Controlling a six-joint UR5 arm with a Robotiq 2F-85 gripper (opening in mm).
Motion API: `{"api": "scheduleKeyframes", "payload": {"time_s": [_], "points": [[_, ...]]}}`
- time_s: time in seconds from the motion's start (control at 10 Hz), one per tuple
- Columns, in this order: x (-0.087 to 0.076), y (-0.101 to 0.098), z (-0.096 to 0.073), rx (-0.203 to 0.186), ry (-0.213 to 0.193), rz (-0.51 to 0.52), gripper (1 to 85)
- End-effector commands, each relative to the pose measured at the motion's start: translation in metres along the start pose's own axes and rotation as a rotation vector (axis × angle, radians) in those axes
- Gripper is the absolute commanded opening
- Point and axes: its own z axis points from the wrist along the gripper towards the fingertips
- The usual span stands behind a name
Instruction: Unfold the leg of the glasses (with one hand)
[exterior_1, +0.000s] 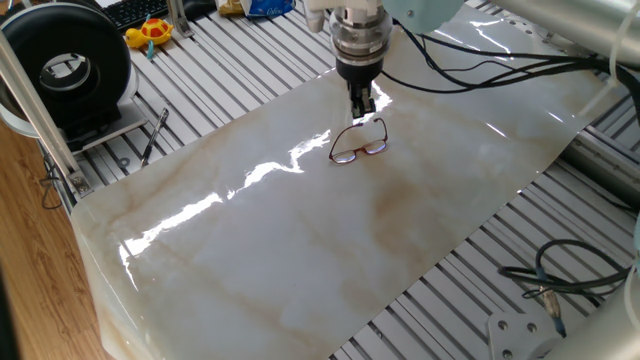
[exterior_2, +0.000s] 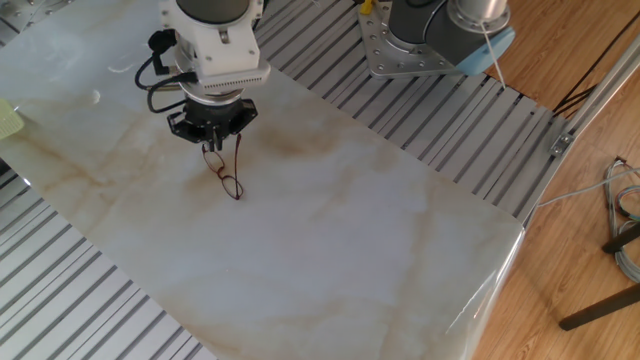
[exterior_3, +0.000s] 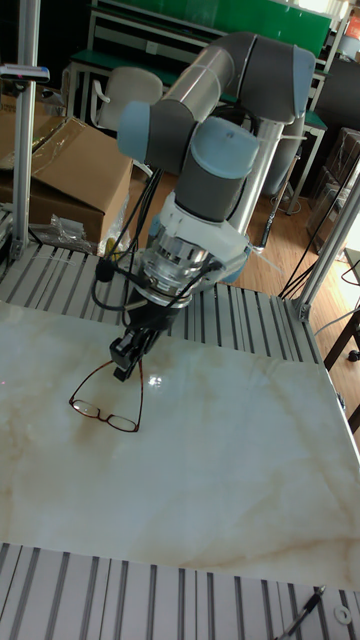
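One pair of glasses (exterior_1: 358, 141) (exterior_2: 226, 170) (exterior_3: 107, 400) lies on the marble sheet (exterior_1: 300, 240), lenses toward its middle, both legs splayed toward the hand (exterior_1: 363, 101) (exterior_2: 212, 137) (exterior_3: 125, 358). The hand hangs just over the leg tips; whether its fingers are apart or nipping a leg cannot be told. Beyond the sheet sit a yellow duck toy (exterior_1: 152, 32) and a black reel (exterior_1: 68, 62). No writing can be read.

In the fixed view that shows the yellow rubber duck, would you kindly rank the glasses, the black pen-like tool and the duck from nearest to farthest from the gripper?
1. The glasses, on the marble sheet just below the gripper.
2. The black pen-like tool, on the slatted table far to the picture's left.
3. The yellow rubber duck, at the upper left by the keyboard; slightly farther than the tool.
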Motion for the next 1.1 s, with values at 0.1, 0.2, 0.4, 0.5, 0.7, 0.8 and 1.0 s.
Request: {"api": "scheduleKeyframes", "payload": {"time_s": [0.1, 0.2, 0.4, 0.5, 0.7, 0.8, 1.0], "points": [[0.003, 0.010, 0.001, -0.036, -0.043, 0.021, 16.3], [0.007, 0.010, 0.003, -0.035, -0.044, 0.015, 16.3], [0.015, 0.010, 0.005, -0.032, -0.046, 0.001, 16.3], [0.018, 0.011, 0.006, -0.034, -0.050, -0.003, 16.3], [0.021, 0.013, 0.008, -0.038, -0.057, -0.009, 16.3], [0.020, 0.013, 0.009, -0.040, -0.061, -0.010, 16.3], [0.016, 0.015, 0.010, -0.050, -0.071, -0.007, 16.3]]}}
